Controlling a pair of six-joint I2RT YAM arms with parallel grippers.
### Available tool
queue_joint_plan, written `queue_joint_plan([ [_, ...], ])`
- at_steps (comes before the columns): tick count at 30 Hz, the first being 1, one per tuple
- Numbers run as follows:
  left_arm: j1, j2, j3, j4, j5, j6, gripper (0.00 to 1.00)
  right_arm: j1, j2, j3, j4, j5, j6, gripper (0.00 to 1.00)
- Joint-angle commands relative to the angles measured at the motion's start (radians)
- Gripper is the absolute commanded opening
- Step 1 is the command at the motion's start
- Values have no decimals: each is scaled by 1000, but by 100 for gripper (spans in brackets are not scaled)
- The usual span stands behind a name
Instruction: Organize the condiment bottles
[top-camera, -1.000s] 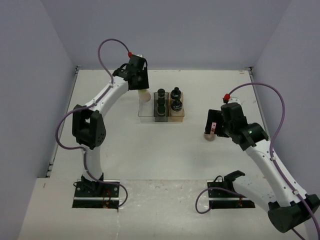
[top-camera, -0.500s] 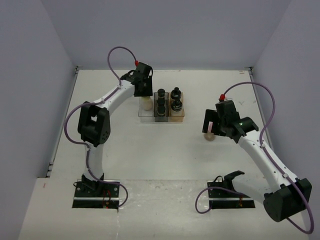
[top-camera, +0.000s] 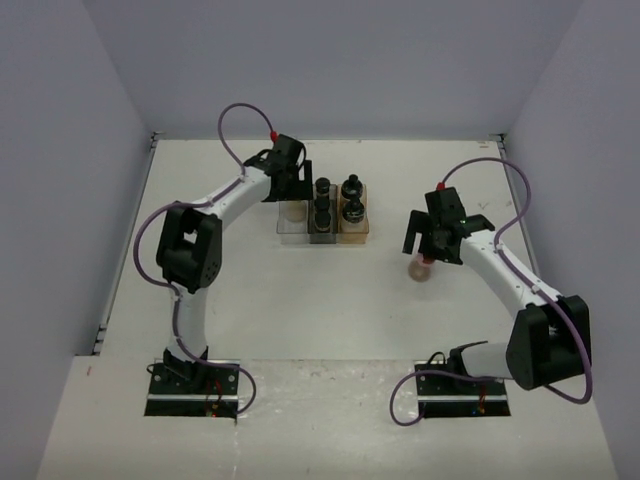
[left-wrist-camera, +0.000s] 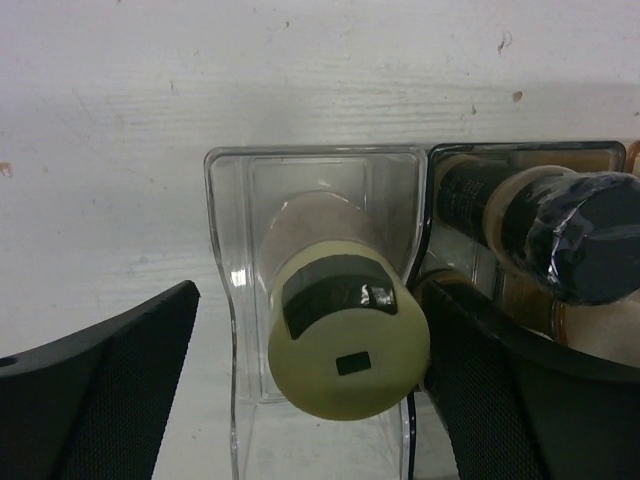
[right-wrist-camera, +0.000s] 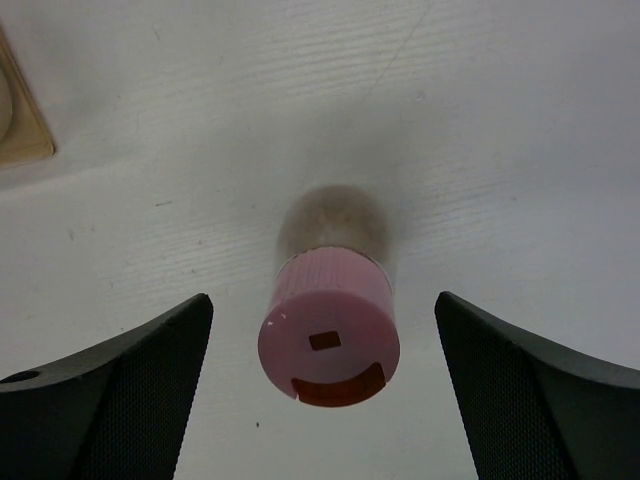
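While upright, pink-capped bottle (right-wrist-camera: 328, 340) under right gripper (right-wrist-camera: 322, 300).

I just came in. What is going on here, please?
The robot is loading a three-part tray. The left gripper, open, hangs around the yellow-green-capped bottle standing in the clear compartment. The right gripper, open, straddles the pink-capped bottle, which stands on the table outside the tray. Black-capped bottles stand in the other compartments.
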Motion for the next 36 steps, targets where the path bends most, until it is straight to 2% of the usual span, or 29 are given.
queue_joint_plan([
  [1,-8,-102,-27,46,18,-2,95,-13,30,44,82,-19,-26,93],
  [3,-13,-141,-42,48,26,-11,96,-18,42,46,92,-31,-32,91],
  [4,-13,-156,-57,49,29,-14,100,-18,58,47,97,-31,-33,87],
  [5,-17,-188,-65,49,29,-20,100,-18,64,46,103,-30,-35,83],
  [6,-19,-206,-80,51,33,-20,100,-18,69,44,105,-27,-33,70],
  [7,-23,-242,-87,51,36,-22,100,-18,67,38,111,-27,-30,65],
  [14,-26,-429,-140,20,-2,-40,100,-18,0,27,62,47,-18,45],
  [18,-26,-562,-186,-9,-45,-39,100,-18,-57,55,5,64,-21,23],
  [20,-26,-605,-199,-36,-63,-34,100,-15,-92,79,-18,62,-21,21],
  [21,-26,-625,-211,-47,-86,-31,100,-12,-105,87,-44,59,-21,17],
  [27,-19,-831,-321,-132,-216,-19,100,104,-189,167,-127,36,0,16],
  [32,-3,-946,-421,-199,-246,-5,100,255,-162,314,-214,48,26,16],
  [36,3,-1043,-456,-241,-356,7,100,329,-100,423,-239,13,31,17],
])
